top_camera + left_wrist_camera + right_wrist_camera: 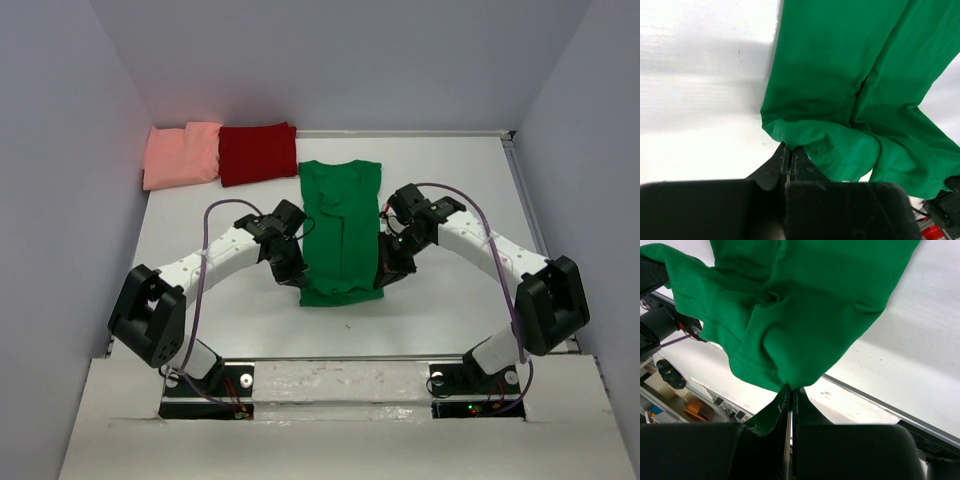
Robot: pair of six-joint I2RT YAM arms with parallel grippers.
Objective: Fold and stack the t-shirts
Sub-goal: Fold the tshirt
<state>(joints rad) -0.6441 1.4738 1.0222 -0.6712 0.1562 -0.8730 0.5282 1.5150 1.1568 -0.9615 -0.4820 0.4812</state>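
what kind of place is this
Probably a robot lab test cell: a white table boxed in by blank walls, a left arm and right arm bolted at its near edge, green t-shirt between.

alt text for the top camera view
The left gripper and right gripper each have fingers shut on a near hem corner of a bright green short-sleeved fabric t-shirt lying lengthwise on the white table. A folded salmon-pink shirt and folded dark red shirt sit side by side at the far left.
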